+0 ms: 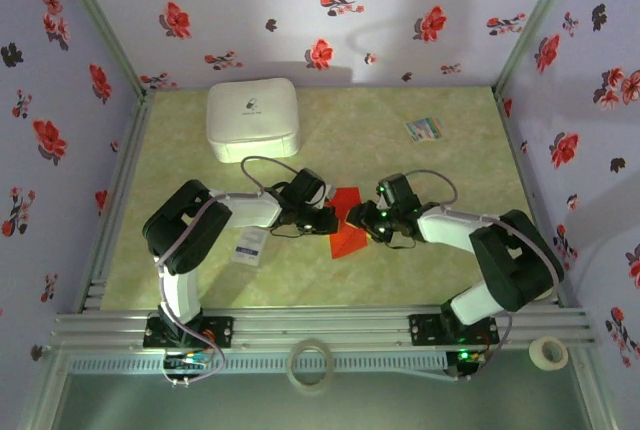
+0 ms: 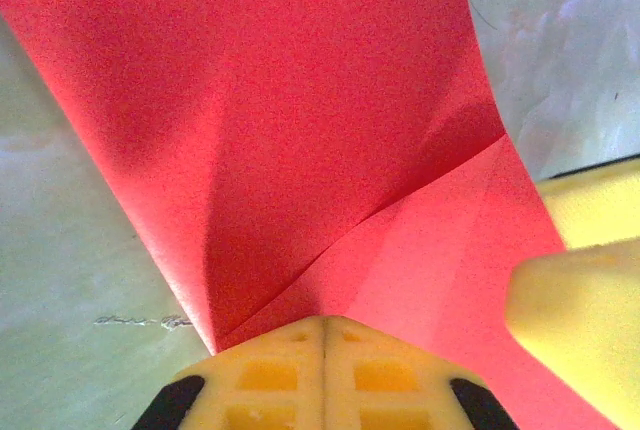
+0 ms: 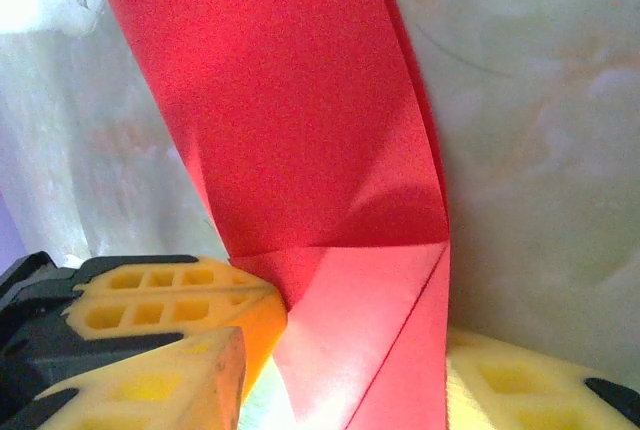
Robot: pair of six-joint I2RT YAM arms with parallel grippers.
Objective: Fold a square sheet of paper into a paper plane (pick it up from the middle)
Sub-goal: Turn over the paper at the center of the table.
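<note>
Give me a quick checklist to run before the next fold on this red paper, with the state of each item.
1. Left gripper clamped on the red sheet: ok, fingers shut on it.
2. Right gripper gripping the sheet: not ok, jaws apart with the sheet between them.
3. Diagonal crease formed: ok, visible in both wrist views.
4. Sheet lying flat: not ok, it is bowed.
5. White packet clear of the sheet: ok, well apart from it.
6. Folds symmetric: cannot tell.
</note>
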